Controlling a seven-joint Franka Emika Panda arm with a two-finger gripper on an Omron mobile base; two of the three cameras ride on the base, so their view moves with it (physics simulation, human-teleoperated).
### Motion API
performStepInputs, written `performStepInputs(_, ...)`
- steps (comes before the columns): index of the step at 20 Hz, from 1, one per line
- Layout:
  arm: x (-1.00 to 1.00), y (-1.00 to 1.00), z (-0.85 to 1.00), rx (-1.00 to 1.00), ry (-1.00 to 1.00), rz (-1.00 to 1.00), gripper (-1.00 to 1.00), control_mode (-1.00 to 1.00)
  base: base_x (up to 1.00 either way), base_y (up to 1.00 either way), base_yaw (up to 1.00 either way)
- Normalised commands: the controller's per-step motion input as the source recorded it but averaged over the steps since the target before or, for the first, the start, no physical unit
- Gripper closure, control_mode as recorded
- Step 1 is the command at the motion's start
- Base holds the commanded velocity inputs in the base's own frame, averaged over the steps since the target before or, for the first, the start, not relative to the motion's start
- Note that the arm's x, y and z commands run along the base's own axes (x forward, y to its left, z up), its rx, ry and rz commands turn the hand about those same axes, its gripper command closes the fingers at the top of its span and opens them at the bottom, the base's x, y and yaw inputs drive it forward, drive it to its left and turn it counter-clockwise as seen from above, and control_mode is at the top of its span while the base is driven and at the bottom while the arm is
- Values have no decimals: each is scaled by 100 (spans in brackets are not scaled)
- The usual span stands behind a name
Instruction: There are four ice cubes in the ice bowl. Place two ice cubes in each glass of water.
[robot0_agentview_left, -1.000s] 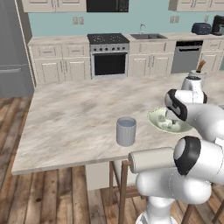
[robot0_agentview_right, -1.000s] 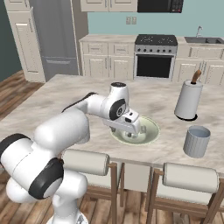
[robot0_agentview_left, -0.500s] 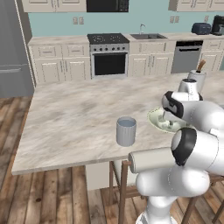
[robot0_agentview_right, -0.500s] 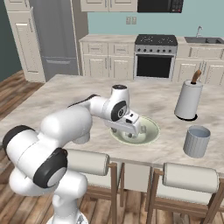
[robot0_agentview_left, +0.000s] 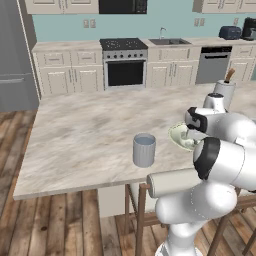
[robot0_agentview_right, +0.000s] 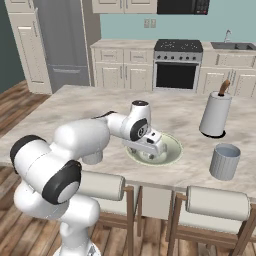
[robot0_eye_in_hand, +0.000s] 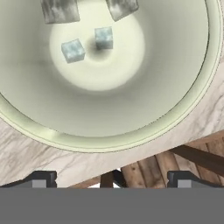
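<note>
Over the ice bowl (robot0_eye_in_hand: 131, 131), jaws spread, four ice cubes (robot0_eye_in_hand: 103, 37) inside

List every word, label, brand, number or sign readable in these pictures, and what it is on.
None: no readable text anywhere.
The ice bowl, ice cubes, glasses of water, white holder, stove and cabinets carry no lettering or labels.
</note>
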Motion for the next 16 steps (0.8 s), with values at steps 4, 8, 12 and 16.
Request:
performStepInputs(4,10,-19,-11,1,0,0,-100,-100,0,0,0)
performStepInputs(8,19,-9,-11,2,-1,0,-100,-100,0,0,0)
performStepInputs(12,26,-1,-13,3,-2,0,-100,-100,0,0,0)
performStepInputs(16,24,-2,-13,3,-2,0,-100,-100,0,0,0)
